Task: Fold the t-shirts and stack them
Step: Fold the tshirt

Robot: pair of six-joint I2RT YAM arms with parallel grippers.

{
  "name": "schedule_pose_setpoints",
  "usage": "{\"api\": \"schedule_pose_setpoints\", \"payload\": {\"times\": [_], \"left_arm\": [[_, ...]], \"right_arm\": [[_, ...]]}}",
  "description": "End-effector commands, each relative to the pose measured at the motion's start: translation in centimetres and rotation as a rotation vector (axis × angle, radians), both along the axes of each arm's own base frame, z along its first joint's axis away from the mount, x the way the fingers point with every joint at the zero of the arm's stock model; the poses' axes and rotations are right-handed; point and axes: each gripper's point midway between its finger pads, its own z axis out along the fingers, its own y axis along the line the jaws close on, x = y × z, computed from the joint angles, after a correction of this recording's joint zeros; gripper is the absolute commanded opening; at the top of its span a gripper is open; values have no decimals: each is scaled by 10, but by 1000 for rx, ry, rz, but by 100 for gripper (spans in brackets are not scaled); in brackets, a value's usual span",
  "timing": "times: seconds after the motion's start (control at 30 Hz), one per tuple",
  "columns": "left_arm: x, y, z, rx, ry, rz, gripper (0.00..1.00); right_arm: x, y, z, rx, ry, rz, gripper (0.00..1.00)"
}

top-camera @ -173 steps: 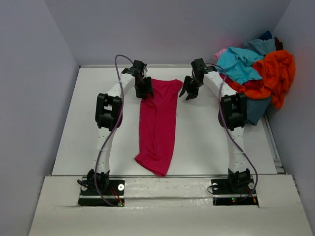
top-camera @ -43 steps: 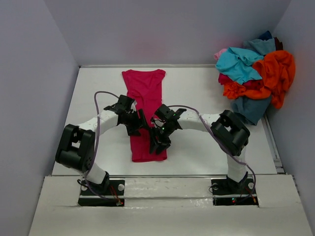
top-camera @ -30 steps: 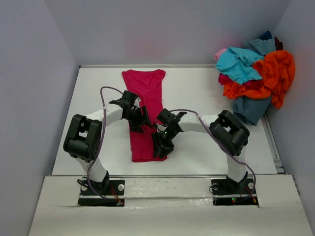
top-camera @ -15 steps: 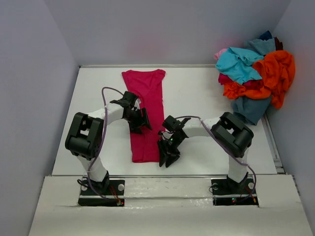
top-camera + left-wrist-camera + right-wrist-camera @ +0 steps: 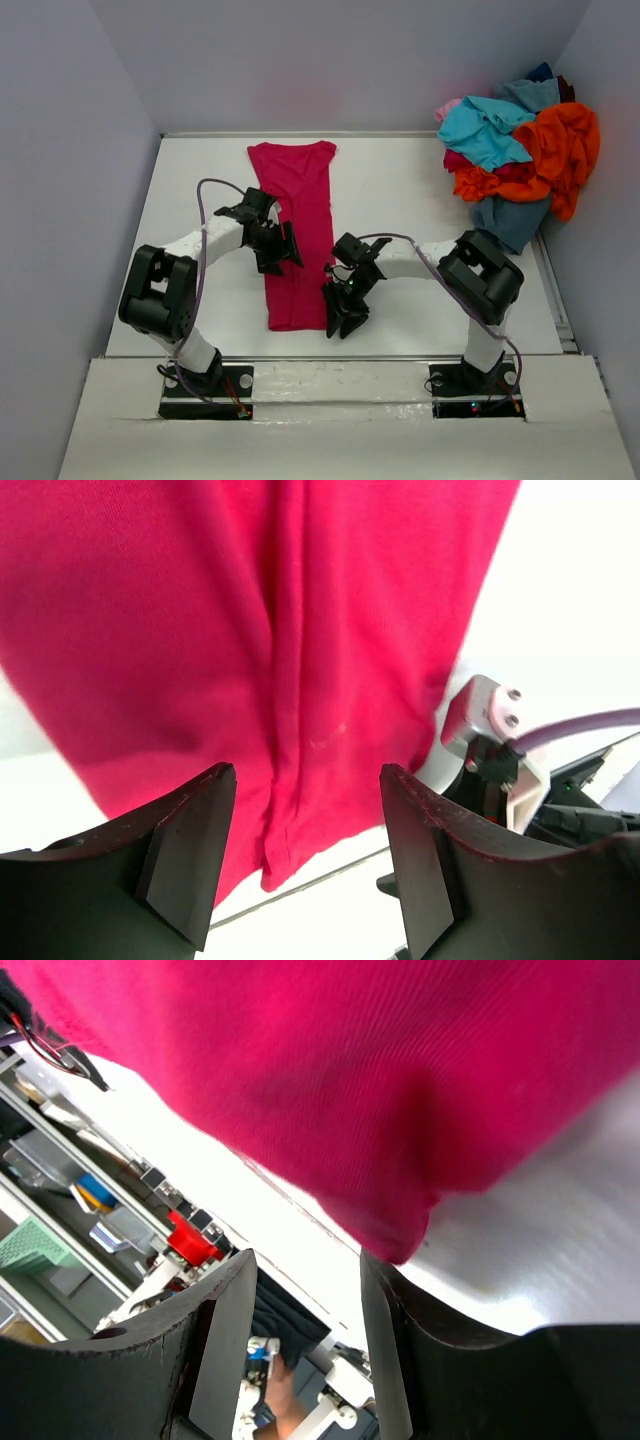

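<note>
Both claws spread, holding nothing, I see: soft crimson t-shirt [image 5: 298, 215], long folded strip, under left claw [image 5: 283, 250]; corner ahead of right claw [image 5: 343, 318].

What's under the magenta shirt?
Only white table shows around the magenta shirt, which lies flat. Anything directly beneath the cloth is covered; can't tell.

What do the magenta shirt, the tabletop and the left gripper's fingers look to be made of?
The magenta shirt: soft knit cloth, likely cotton jersey, matte; fine ribbing and soft creases show. The tabletop: a hard, smooth white board with a dull sheen; exact material unclear. The left gripper's fingers: probably dark matte moulded plastic, by their crisp edges.
</note>
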Motion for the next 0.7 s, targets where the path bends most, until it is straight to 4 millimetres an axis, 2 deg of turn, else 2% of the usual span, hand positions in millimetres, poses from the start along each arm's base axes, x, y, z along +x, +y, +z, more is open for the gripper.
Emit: {"api": "schedule_pose_setpoints", "payload": {"times": [0.0,0.13,0.23,0.33,0.43,0.5,0.67], "left_arm": [[-8,7,19,11,-44,-12,71],[-16,7,13,5,-26,-14,71],[-18,7,18,-5,-33,-6,71],[-25,8,17,-15,-20,-8,71],[-36,8,11,-26,9,-8,71],[-41,10,11,-28,9,-4,71],[-53,16,7,-31,29,14,71]], "right_arm": [[8,11,34,48,-73,14,52],[25,26,65,96,-142,11,52],[33,32,78,106,-179,11,52],[52,46,93,125,-248,6,52],[63,54,93,120,-273,-1,52],[80,56,86,99,-294,-37,52],[107,63,80,106,-296,-108,52]]}}
